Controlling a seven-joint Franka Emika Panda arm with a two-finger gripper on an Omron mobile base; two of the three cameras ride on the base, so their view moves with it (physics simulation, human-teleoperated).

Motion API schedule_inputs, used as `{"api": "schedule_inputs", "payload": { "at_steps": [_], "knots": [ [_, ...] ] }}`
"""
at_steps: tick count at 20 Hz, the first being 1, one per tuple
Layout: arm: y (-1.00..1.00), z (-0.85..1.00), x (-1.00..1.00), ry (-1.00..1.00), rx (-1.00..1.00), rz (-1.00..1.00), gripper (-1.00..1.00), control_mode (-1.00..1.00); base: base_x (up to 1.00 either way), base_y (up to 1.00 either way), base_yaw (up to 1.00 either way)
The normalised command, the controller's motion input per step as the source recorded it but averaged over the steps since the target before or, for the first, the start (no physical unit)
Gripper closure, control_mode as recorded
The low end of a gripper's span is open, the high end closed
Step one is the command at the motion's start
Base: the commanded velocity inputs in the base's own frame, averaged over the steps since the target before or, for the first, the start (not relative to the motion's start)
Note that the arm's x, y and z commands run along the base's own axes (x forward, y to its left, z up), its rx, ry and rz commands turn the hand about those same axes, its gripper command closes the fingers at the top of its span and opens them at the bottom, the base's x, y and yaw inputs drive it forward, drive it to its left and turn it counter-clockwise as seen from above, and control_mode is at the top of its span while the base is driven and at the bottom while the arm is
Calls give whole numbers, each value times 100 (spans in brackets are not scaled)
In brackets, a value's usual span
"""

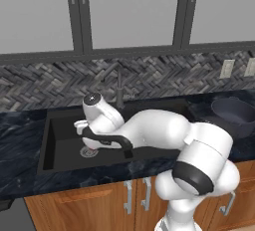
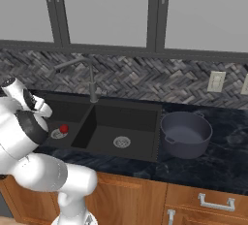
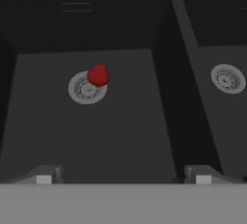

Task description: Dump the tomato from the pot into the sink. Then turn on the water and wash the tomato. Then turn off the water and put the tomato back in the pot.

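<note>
Tomato: the tomato (image 3: 98,75) lies on the floor of the left basin of the sink (image 2: 154,131), touching the rim of that basin's silver drain (image 3: 87,88); in the right base view it shows as a red dot (image 2: 63,128) at the same drain.
Pot: the pot (image 2: 186,133) stands upright and empty on the counter (image 2: 218,163), just beside the sink's right edge.
Gripper: the gripper (image 3: 123,175) hangs above the left basin, looking down, jaws wide apart and holding nothing; the tomato is well ahead of the tips.
Faucet: the faucet (image 2: 82,73) rises behind the divider; no water is visible.
Done: the dump into the sink, judging by the empty pot.
Left: whether washing has happened can't be told; the tomato must be picked up and returned to the pot.
</note>
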Motion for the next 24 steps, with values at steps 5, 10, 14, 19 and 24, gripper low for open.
{"api": "schedule_inputs", "payload": {
  "at_steps": [5,10,14,19,24],
  "knots": [
    [14,-21,8,-1,0,0,-100,-100,0,0,0],
    [3,-20,14,0,0,0,-100,-100,0,0,0],
    [0,-18,20,0,0,0,-100,-100,0,0,0],
    [0,-14,25,0,0,0,-100,-100,0,0,0],
    [0,-17,22,0,0,0,-100,-100,0,0,0]
  ]
}}
